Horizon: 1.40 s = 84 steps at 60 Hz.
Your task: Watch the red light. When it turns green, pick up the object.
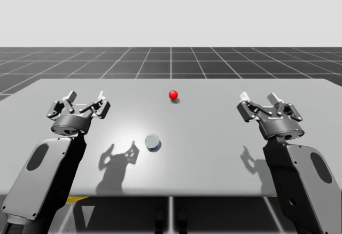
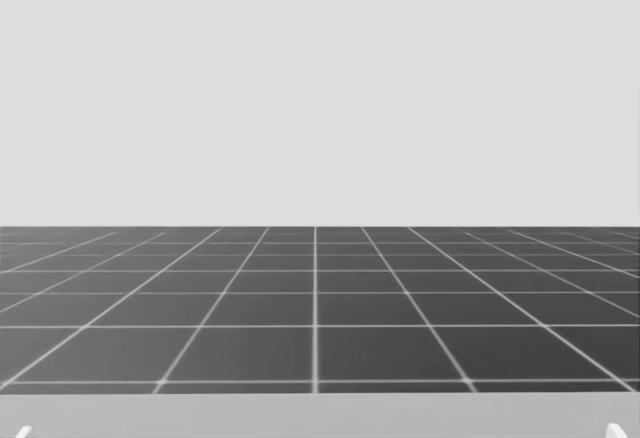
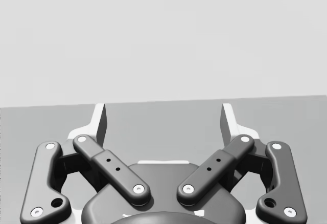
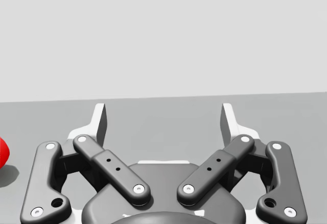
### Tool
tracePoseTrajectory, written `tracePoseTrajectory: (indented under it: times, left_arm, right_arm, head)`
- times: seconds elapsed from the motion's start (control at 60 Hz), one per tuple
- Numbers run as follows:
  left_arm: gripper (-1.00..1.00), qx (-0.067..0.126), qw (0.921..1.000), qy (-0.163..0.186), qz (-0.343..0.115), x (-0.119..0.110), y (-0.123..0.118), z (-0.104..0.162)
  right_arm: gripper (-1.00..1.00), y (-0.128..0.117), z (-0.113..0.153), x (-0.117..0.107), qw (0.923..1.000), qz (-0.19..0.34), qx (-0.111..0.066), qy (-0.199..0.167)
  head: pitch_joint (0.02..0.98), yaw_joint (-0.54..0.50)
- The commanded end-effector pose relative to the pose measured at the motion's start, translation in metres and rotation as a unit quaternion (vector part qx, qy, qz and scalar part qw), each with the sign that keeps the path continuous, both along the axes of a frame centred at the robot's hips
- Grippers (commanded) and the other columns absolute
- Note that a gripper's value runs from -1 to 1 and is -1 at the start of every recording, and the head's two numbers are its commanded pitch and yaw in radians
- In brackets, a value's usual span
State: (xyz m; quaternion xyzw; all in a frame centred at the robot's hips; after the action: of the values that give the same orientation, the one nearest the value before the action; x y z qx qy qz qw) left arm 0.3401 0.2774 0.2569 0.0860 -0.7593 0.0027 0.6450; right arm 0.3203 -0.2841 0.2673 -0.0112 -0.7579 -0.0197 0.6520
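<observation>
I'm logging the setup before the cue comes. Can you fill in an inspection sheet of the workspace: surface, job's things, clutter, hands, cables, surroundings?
Surface: grey table, flat.
Job's things: the light is red, a small ball toward the table's far side. The object, small, round and silvery, lies nearer me, between the arms, untouched.
Clutter: nothing seen.
Hands: left hand and right hand are both open, hold nothing, and are well apart from the object.
Cables: nothing seen.
Surroundings: dark gridded floor beyond the table, with a plain pale backdrop above it.
</observation>
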Motion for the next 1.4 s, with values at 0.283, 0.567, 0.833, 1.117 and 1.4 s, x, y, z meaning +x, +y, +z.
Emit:
tracePoseTrajectory:
  times: [0.283, 0.567, 0.833, 1.117, 1.4]
  left_arm:
    - [-1.00, 0.005, 0.9999, 0.009, 0.001, 0.0051, 0.0025, -0.0059]
    - [-1.00, 0.012, 0.9999, 0.011, -0.002, 0.0064, 0.0026, -0.0075]
    - [-1.00, 0.013, 0.9998, 0.012, -0.004, 0.0065, 0.0024, -0.0073]
    - [-1.00, 0.014, 0.9998, 0.013, -0.005, 0.0058, 0.0017, -0.0073]
    - [-1.00, 0.014, 0.9998, 0.013, -0.005, 0.0055, 0.0013, -0.0073]
  right_arm:
    - [-1.00, -0.0043, 0.0030, -0.0013, 0.9996, 0.003, 0.022, 0.016]
    - [-1.00, -0.0037, 0.0040, -0.0015, 0.9995, 0.003, 0.027, 0.018]
    - [-1.00, -0.0030, 0.0027, -0.0012, 0.9996, 0.001, 0.026, 0.012]
    - [-1.00, -0.0023, 0.0015, -0.0015, 0.9998, 0.003, 0.019, 0.010]
    - [-1.00, -0.0013, 0.0010, -0.0015, 0.9998, 0.005, 0.016, 0.010]
  head:
    - [0.182, -0.01]
    - [0.382, 0.01]
    - [0.508, -0.01]
    - [0.548, -0.02]
    - [0.550, -0.02]
